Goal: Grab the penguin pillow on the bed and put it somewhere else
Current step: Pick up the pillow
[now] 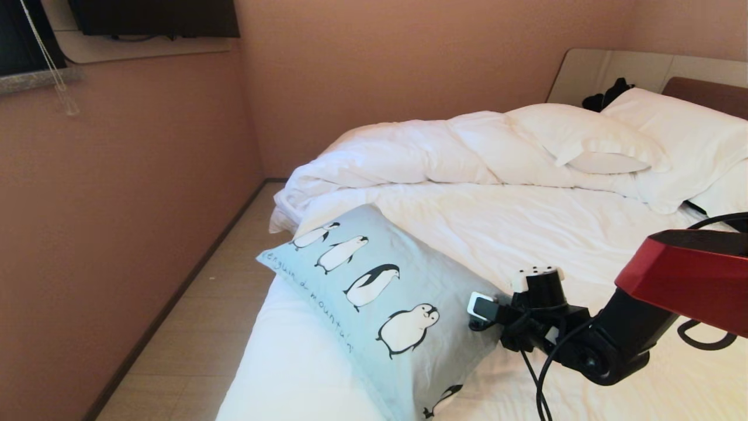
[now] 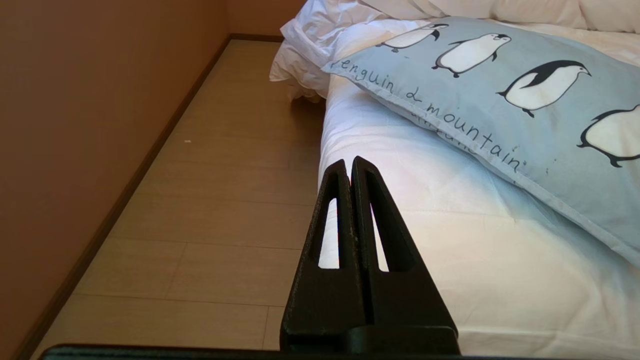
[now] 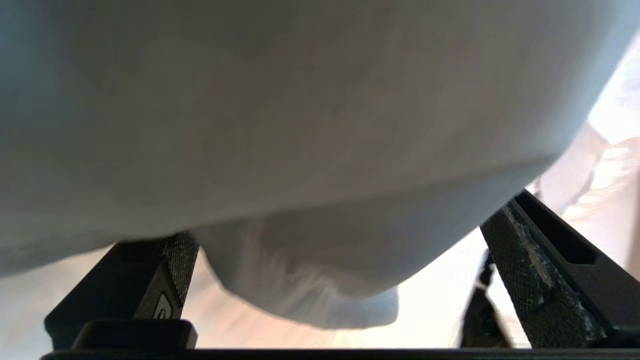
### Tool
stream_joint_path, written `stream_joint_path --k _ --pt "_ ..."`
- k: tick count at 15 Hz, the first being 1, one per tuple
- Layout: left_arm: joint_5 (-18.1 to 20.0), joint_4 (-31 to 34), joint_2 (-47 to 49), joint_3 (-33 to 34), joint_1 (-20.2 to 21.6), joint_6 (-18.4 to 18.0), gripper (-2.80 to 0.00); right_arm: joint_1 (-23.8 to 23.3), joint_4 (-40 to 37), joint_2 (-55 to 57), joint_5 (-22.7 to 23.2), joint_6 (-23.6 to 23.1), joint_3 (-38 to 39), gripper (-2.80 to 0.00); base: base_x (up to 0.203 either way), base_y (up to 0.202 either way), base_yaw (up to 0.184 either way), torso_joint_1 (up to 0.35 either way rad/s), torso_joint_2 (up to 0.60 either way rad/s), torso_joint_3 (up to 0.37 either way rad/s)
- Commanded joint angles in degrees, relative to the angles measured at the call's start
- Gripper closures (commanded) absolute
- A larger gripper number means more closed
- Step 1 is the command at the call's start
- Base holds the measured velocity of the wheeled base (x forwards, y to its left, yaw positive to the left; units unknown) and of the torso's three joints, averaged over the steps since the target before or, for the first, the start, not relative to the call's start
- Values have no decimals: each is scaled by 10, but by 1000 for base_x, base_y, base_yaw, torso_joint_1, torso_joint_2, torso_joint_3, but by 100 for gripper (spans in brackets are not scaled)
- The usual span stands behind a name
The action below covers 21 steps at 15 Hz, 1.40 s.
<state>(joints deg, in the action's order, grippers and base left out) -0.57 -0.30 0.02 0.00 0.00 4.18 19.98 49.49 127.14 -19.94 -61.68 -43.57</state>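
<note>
The penguin pillow (image 1: 380, 298), light blue with black-and-white penguins and script lettering, lies slanted across the near left corner of the bed (image 1: 526, 234). My right gripper (image 1: 488, 313) is at the pillow's right edge. In the right wrist view the right gripper (image 3: 350, 220) is open wide, and the pillow's (image 3: 310, 150) pale fabric bulges between its two fingers (image 3: 530, 260). My left gripper (image 2: 350, 162) is shut and empty. It hangs by the bed's side edge, short of the pillow (image 2: 500, 90).
A bunched white duvet (image 1: 409, 152) and white pillows (image 1: 590, 140) fill the far part of the bed. Black clothing (image 1: 608, 95) lies by the headboard (image 1: 707, 93). A strip of wooden floor (image 1: 198, 327) runs between the bed and the left wall (image 1: 117, 204).
</note>
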Motion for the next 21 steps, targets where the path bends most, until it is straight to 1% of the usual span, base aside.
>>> stream_joint_path --k 1,4,6,7,8,11,18,19,20,21 --pt "0 0 0 2 0 0 0 0 61 11 -1 -46 2 -280 0 0 0 0 0 0" --pt "0 0 0 2 0 0 0 0 68 16 8 -53 -4 -280 0 0 0 0 0 0" --pt "0 0 0 2 0 0 0 0 69 16 27 -55 -8 -280 0 0 0 0 0 0" --pt "0 0 1 2 0 0 0 0 69 16 35 -64 -9 -246 0 0 0 0 0 0" --pt "0 0 1 2 0 0 0 0 70 17 35 -67 -9 0 0 0 0 0 0 0" --pt "0 0 0 2 0 0 0 0 94 27 37 -70 -4 0 0 0 0 0 0 0" --pt "0 0 0 2 0 0 0 0 96 34 37 -60 -1 0 0 0 0 0 0 0" --pt "0 0 1 2 0 0 0 0 96 33 39 -49 1 0 0 0 0 0 0 0" --pt "0 0 0 2 0 0 0 0 94 32 46 -24 5 0 0 0 0 0 0 0" --pt "0 0 0 2 0 0 0 0 92 31 58 14 11 0 0 0 0 0 0 0"
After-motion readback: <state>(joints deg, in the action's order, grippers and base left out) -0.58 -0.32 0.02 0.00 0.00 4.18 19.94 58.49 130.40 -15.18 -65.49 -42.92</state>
